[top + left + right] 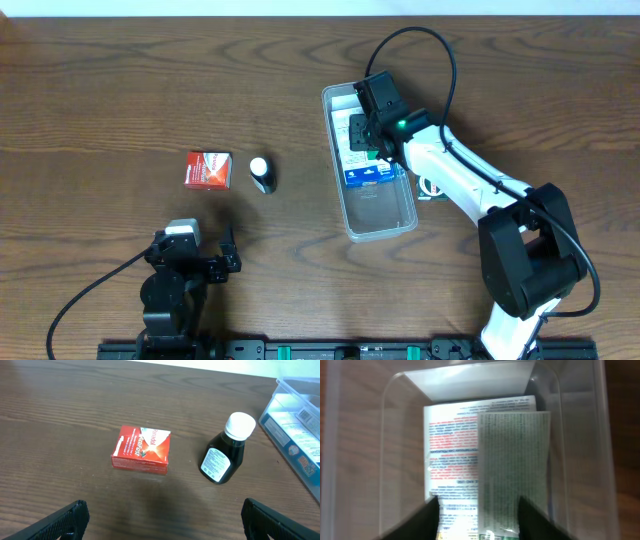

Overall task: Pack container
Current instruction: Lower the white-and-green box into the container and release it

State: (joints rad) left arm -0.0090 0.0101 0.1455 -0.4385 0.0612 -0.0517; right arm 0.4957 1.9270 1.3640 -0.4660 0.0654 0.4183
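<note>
The clear plastic container (352,214) lies right of the table's centre. It also shows in the right wrist view (387,440) and at the right edge of the left wrist view (295,385). Inside it lie a blue-and-white carton (368,176), a white box with red and blue print (451,445) and a pale green box (514,460) on top of that. My right gripper (479,512) hangs over the container's far end, fingers apart, with the green box below them. My left gripper (162,520) is open and empty near the front edge.
A red box (208,170) (141,447) and a small dark bottle with a white cap (262,174) (225,455) stand on the wooden table left of the container. A green item (432,190) peeks out under the right arm, beside the container.
</note>
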